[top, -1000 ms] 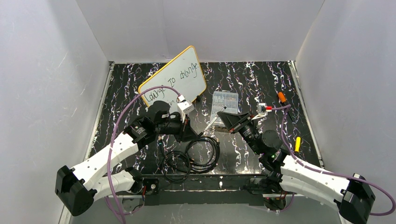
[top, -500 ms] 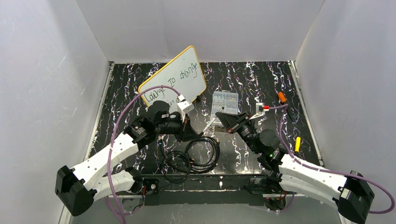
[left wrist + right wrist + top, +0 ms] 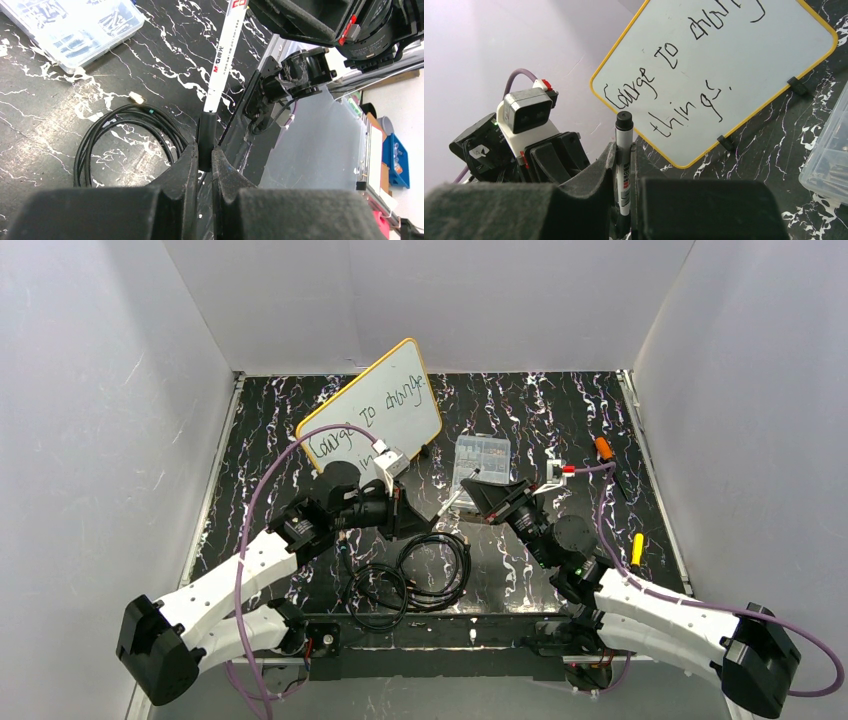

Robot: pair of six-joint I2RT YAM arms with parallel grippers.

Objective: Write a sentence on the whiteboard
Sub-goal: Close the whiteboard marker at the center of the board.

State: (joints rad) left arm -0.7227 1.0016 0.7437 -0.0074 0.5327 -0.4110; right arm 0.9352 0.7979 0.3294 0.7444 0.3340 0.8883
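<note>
The whiteboard [image 3: 375, 405], white with a yellow rim, stands tilted at the back left; it also shows in the right wrist view [image 3: 734, 60]. The sentence [image 3: 664, 75] reads "Courage to change things" in two lines. A white marker [image 3: 452, 503] with black ends spans the gap between both grippers. My left gripper [image 3: 428, 520] is shut on its black cap end [image 3: 206, 135]. My right gripper [image 3: 470, 487] is shut on its white barrel [image 3: 623, 170], and the far black end sticks out past the fingertips. The right gripper body shows in the left wrist view [image 3: 310, 20].
A clear parts box [image 3: 480, 462] lies just behind the grippers. Coiled black cables [image 3: 410, 575] lie on the mat in front. An orange screwdriver [image 3: 604, 448] and a yellow one [image 3: 637, 548] lie at the right. White walls enclose the table.
My left gripper has barely moved and still grips the marker's end. My right gripper has shifted slightly left with the marker. The whiteboard has not moved.
</note>
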